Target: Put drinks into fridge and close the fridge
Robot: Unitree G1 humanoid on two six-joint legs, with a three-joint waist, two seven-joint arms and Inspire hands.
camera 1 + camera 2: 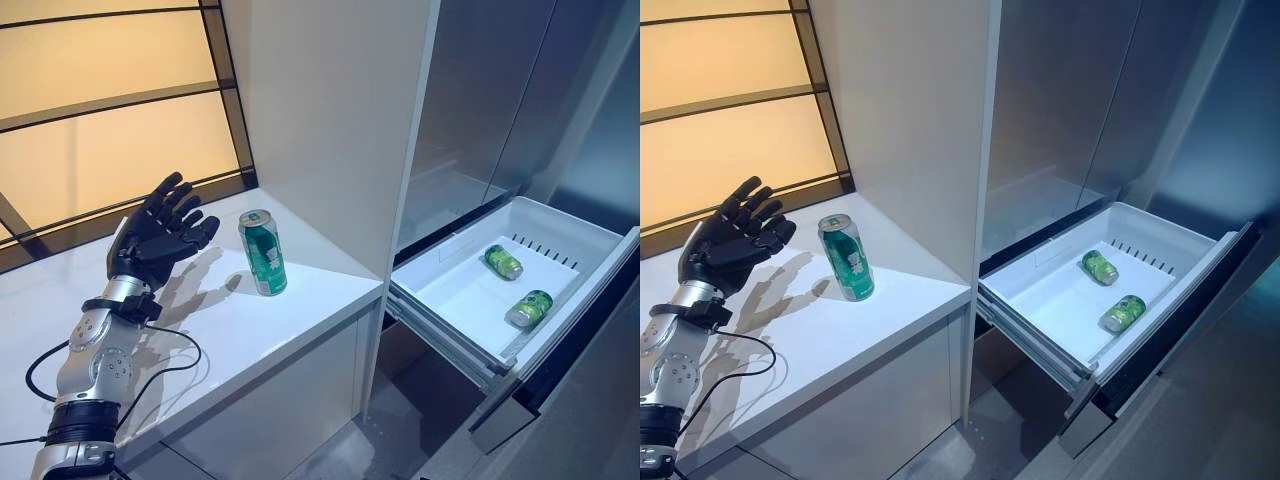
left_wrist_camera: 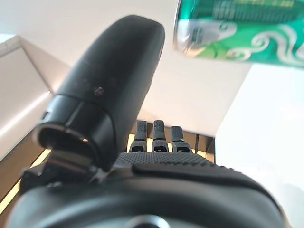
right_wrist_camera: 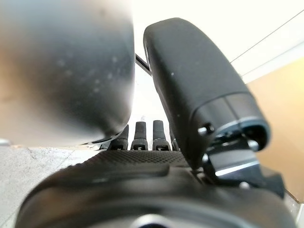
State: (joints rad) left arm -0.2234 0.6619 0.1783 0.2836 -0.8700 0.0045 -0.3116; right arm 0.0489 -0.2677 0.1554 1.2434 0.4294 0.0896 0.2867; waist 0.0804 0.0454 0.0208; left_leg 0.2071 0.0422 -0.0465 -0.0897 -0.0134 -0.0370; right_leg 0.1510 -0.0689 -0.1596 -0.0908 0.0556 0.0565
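A green can (image 1: pixel 262 252) stands upright on the white counter (image 1: pixel 290 325), close to the tall white panel. It also shows in the left wrist view (image 2: pixel 237 28), past the thumb. My left hand (image 1: pixel 158 238) is open with fingers spread, raised above the counter a little to the left of the can and apart from it. To the right the fridge drawer (image 1: pixel 560 222) is pulled out, with two green cans (image 1: pixel 503 262) (image 1: pixel 529 309) lying on their sides inside. My right hand (image 3: pixel 142 183) is open and holds nothing.
A tall white cabinet panel (image 1: pixel 320 120) stands between the counter and the steel fridge front (image 1: pixel 490 90). A warm-lit window (image 1: pixel 100 120) runs behind the counter. The open drawer juts out over the grey floor (image 1: pixel 400 420).
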